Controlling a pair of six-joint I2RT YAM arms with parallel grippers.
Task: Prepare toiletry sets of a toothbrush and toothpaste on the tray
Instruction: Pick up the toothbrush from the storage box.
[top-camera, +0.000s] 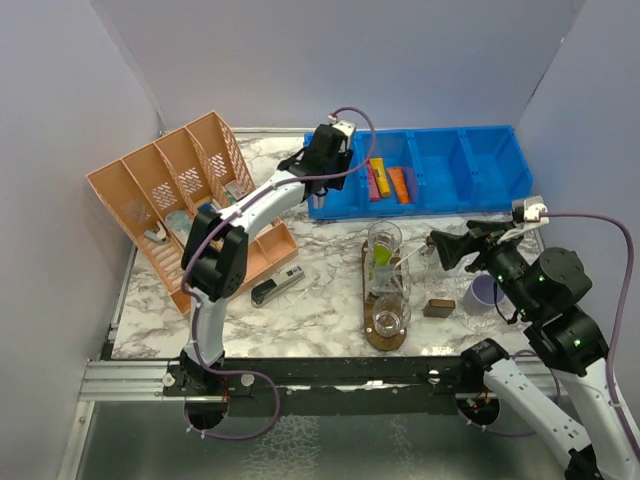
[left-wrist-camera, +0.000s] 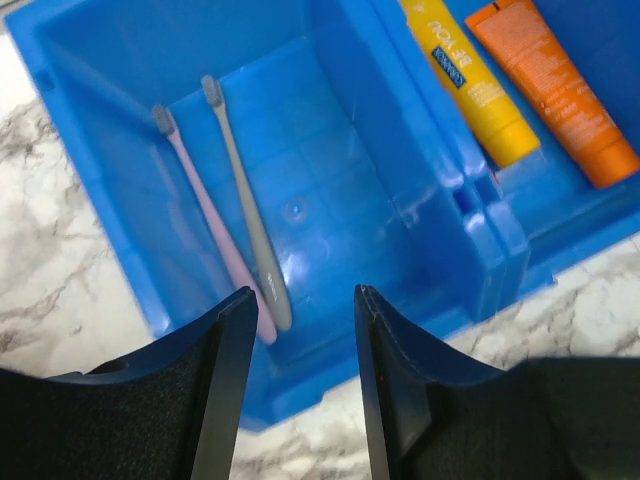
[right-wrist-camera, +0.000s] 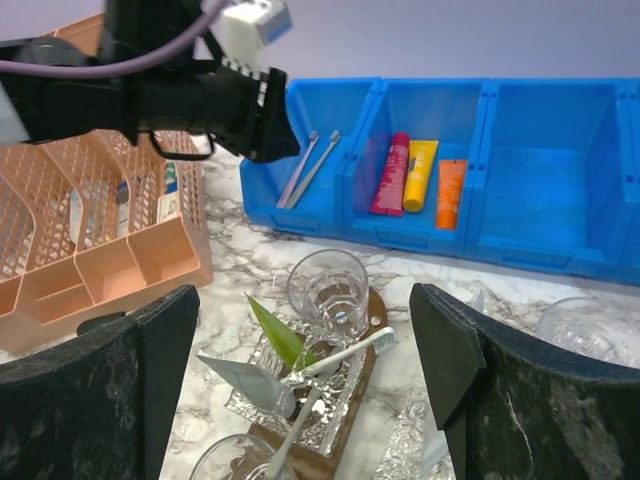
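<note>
The dark brown tray (top-camera: 375, 335) holds three clear tumblers. The far one (top-camera: 384, 238) is empty. The middle one (top-camera: 388, 283) holds a lime green tube (right-wrist-camera: 275, 330), a silver tube, a white toothbrush and a pale toothbrush. The near one (top-camera: 390, 318) is empty. My left gripper (top-camera: 325, 165) hangs open and empty over the blue bin's left compartment, above a pink toothbrush (left-wrist-camera: 205, 215) and a grey toothbrush (left-wrist-camera: 245, 200). My right gripper (top-camera: 445, 245) is wide open and empty, just right of the tray, facing the tumblers (right-wrist-camera: 303, 300).
The blue bin (top-camera: 470, 165) also holds red, yellow (left-wrist-camera: 465, 75) and orange (left-wrist-camera: 555, 85) tubes. An orange divided basket (top-camera: 180, 200) stands at the left. A dark stapler-like item (top-camera: 277, 288), a small brown block (top-camera: 438, 308), a purple cup (top-camera: 485, 292) and a loose tumbler (top-camera: 475, 318) lie around the tray.
</note>
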